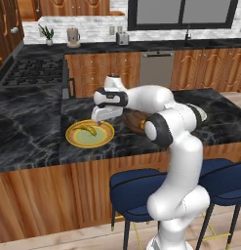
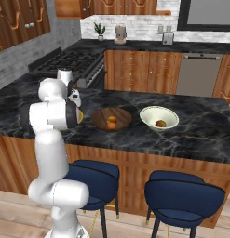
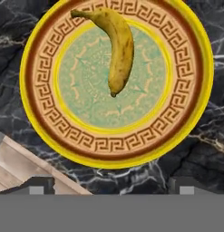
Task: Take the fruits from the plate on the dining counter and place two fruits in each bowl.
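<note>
Two blue padded stools (image 2: pixel 181 197) stand nearest, against wood panelling. On the veined black marble dining counter (image 1: pixel 29 141), the gripper (image 1: pixel 98 118) hangs with jaws apart over the yellow plate (image 3: pixel 195 113) holding a curved banana (image 3: pixel 119 47). Right: wooden bowl (image 2: pixel 100 122), cream bowl (image 2: pixel 146 114), fruit inside. Beyond, a stove (image 1: pixel 31 72).

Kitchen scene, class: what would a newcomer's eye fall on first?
The big white arm, bent over the dining counter, its open gripper hanging above the yellow plate. One banana lies on that plate. To the right stand a dark wooden bowl with two round fruits and a cream bowl holding a reddish apple.
</note>
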### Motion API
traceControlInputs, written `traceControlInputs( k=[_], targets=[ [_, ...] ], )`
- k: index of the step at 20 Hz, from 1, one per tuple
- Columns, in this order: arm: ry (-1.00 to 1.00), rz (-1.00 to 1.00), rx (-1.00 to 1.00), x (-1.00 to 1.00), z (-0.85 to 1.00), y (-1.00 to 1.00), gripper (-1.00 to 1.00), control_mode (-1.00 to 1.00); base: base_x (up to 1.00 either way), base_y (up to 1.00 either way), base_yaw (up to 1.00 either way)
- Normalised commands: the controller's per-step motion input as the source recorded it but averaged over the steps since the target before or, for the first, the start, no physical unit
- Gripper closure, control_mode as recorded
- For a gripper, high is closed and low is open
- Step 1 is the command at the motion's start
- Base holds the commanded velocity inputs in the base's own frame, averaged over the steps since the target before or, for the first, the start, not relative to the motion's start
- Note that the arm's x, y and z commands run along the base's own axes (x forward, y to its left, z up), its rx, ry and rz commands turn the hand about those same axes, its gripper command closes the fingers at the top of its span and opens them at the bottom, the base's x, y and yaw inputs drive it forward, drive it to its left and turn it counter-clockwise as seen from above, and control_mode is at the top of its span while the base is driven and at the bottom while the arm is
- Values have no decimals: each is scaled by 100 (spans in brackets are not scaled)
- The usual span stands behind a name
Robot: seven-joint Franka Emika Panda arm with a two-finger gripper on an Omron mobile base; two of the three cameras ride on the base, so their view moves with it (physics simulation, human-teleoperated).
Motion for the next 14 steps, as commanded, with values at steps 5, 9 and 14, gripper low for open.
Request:
traceControlInputs(
  k=[5, 9, 14],
  targets=[
    [0, -7, -2, 77, -45, 63, -100, -100, 0, 0, 0],
    [0, -3, 0, 81, -21, 20, -100, -100, 0, 0, 0],
    [2, 0, 0, 55, -39, 0, -100, -100, 0, 0, 0]
  ],
)
